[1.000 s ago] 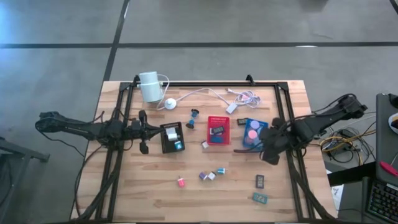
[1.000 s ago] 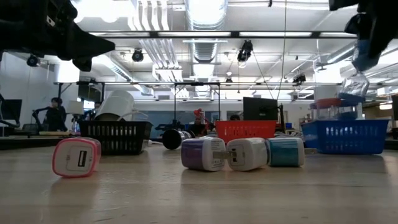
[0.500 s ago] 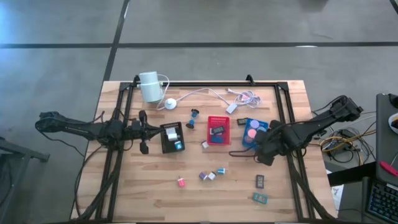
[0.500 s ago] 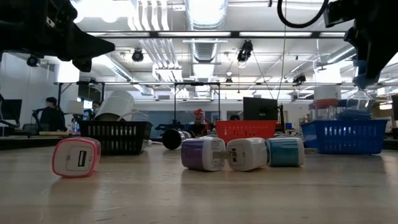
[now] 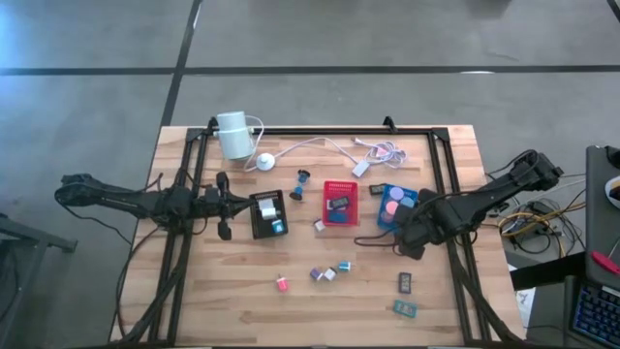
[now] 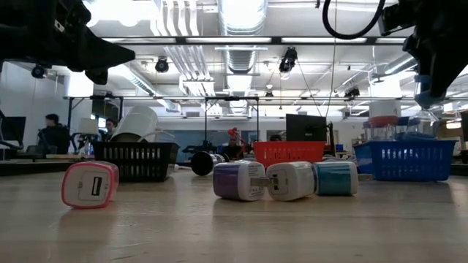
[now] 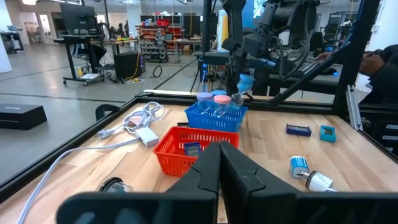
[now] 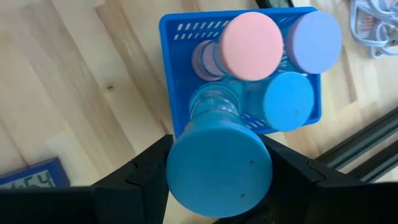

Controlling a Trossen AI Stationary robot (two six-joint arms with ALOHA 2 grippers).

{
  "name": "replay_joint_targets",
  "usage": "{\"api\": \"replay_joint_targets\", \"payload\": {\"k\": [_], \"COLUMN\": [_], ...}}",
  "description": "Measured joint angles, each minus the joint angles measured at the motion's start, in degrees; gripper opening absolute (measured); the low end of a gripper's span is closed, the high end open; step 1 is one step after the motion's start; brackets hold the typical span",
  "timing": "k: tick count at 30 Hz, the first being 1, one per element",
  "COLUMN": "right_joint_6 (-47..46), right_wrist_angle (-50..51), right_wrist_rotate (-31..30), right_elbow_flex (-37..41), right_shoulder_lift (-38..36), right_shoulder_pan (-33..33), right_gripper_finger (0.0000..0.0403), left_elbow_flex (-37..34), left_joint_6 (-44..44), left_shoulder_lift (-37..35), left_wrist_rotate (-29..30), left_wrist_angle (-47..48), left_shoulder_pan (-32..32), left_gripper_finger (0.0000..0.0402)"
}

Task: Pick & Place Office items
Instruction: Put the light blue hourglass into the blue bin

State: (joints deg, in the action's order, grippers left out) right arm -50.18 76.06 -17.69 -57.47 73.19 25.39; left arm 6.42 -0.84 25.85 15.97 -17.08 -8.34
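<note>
My right gripper (image 5: 412, 236) is shut on a clear little jar with a blue lid (image 8: 219, 171), at the near corner of the blue tray (image 5: 392, 204). Three more jars stand in that tray, with a pink lid (image 8: 250, 45), a purple lid (image 8: 314, 42) and a blue lid (image 8: 288, 102). Loose on the wood lie a pink block (image 5: 282, 284), a purple, white and teal cluster (image 5: 329, 272) and two small digital meters, one dark and one teal. My left gripper (image 7: 219, 168) waits shut at the table's left, level, touching nothing. My right gripper pinches the jar's blue lid (image 8: 180, 163) by its sides between the two fingers. The fingers come steeply from above. The clear body (image 8: 214, 109) hangs below the lid, its lower end at the blue tray's near corner (image 8: 180, 124). I cannot tell whether it rests there.
A red tray (image 5: 341, 202) and a black tray (image 5: 266, 213) stand left of the blue one. A white cylinder (image 5: 232, 134) with its white cable (image 5: 320, 145) sits at the far edge. Black frame rails (image 5: 446, 174) run along both sides.
My right gripper has sunk with the jar and tipped more steeply downward, shifting a little toward the table's left edge. The jar has come down from above the blue tray to the level of its rim. The left arm has kept still.
</note>
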Motion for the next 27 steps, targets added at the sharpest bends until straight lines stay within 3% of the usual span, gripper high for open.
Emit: {"api": "replay_joint_targets", "payload": {"k": [27], "right_joint_6": [5.79], "right_wrist_angle": [-1.89], "right_wrist_rotate": [4.81], "right_elbow_flex": [1.01], "right_shoulder_lift": [0.00], "right_shoulder_pan": [-3.43], "right_gripper_finger": [0.0194], "left_elbow_flex": [-0.02], "left_joint_6": [0.00], "left_shoulder_lift": [0.00], "left_wrist_rotate": [0.00], "left_wrist_angle": [0.00], "left_shoulder_pan": [0.00], "left_gripper_finger": [0.0014]}}
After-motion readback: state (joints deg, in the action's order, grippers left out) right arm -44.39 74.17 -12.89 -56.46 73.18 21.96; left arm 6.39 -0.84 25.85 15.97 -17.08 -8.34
